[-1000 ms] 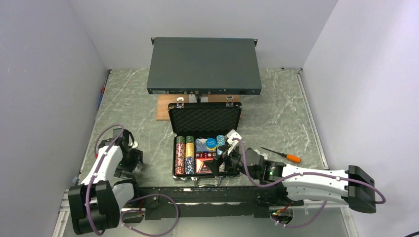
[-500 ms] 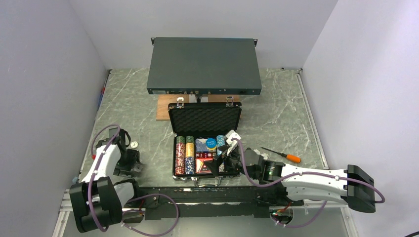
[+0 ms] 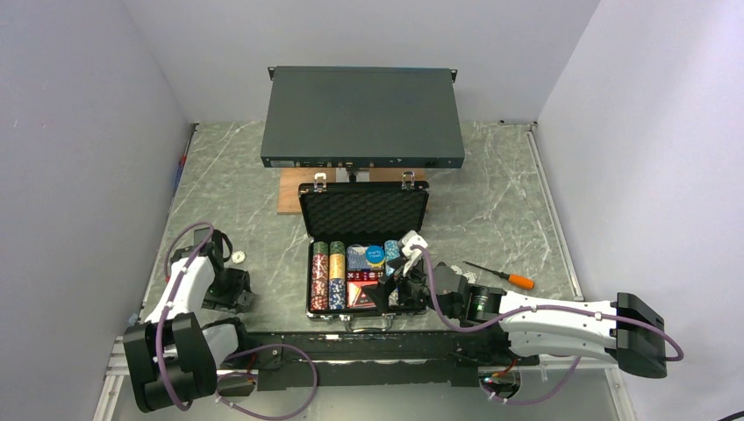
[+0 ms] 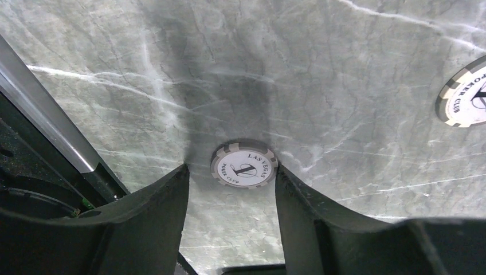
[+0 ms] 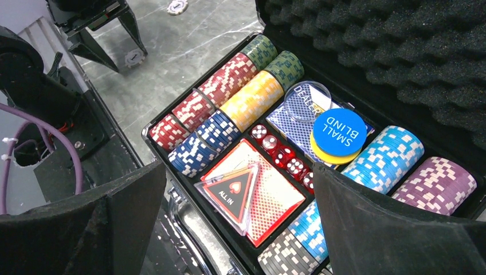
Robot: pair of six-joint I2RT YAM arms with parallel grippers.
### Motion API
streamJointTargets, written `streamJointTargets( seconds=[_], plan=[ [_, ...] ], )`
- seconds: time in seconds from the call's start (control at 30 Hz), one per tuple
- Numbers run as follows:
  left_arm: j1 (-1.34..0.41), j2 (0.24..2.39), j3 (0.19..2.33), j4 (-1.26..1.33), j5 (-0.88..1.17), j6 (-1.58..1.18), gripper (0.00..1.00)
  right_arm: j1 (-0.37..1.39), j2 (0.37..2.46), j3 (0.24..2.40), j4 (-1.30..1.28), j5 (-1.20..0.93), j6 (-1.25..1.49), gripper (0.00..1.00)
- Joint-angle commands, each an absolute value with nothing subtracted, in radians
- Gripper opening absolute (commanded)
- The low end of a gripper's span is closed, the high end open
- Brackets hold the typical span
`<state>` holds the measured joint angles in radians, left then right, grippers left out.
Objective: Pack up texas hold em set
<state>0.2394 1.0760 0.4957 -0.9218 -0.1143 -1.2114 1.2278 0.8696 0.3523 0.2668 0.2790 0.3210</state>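
Observation:
The texas hold em set [image 3: 364, 212] lies open mid-table, its foam lid up. Inside are chip rows [image 5: 238, 86], red dice [image 5: 279, 150], a red card deck [image 5: 275, 195], a blue disc [image 5: 340, 132] and a triangular "all in" marker [image 5: 232, 192]. My right gripper [image 3: 397, 282] [image 5: 238, 183] hovers open over the case's near right part. My left gripper [image 3: 233, 296] [image 4: 231, 171] is down at the table, left of the case, open. A grey-white chip [image 4: 245, 164] [image 5: 133, 58] lies flat between its fingertips. A second loose chip [image 3: 238, 257] [image 4: 464, 100] lies further off.
A large dark grey rack box [image 3: 362, 116] stands behind the case on a wooden board [image 3: 289, 191]. An orange-handled screwdriver [image 3: 502, 276] lies right of the case. The black base rail [image 3: 351, 346] runs along the near edge, close to the left gripper.
My left gripper's jaws have narrowed around the chip between them. The right arm has not moved.

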Motion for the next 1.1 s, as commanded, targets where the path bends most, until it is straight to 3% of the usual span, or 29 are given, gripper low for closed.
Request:
streamJointTargets(
  seconds=[0.0, 0.37, 0.7, 1.07],
  plan=[
    [0.242, 1.121, 0.451, -0.848, -0.099, -1.219, 0.57, 1.221, 0.865, 0.37, 0.307, 0.276, 0.318, 1.0],
    [0.24, 1.093, 0.47, -0.826, -0.101, -1.176, 0.35, 1.201, 0.874, 0.376, 0.294, 0.274, 0.323, 1.0],
    [0.199, 0.995, 0.516, -0.867, -0.077, -1.135, 0.26, 1.173, 0.917, 0.392, 0.279, 0.268, 0.326, 1.0],
    [-0.005, 0.936, 0.581, -0.874, -0.011, -1.205, 0.24, 1.131, 0.983, 0.441, 0.244, 0.237, 0.35, 1.0]
  ],
)
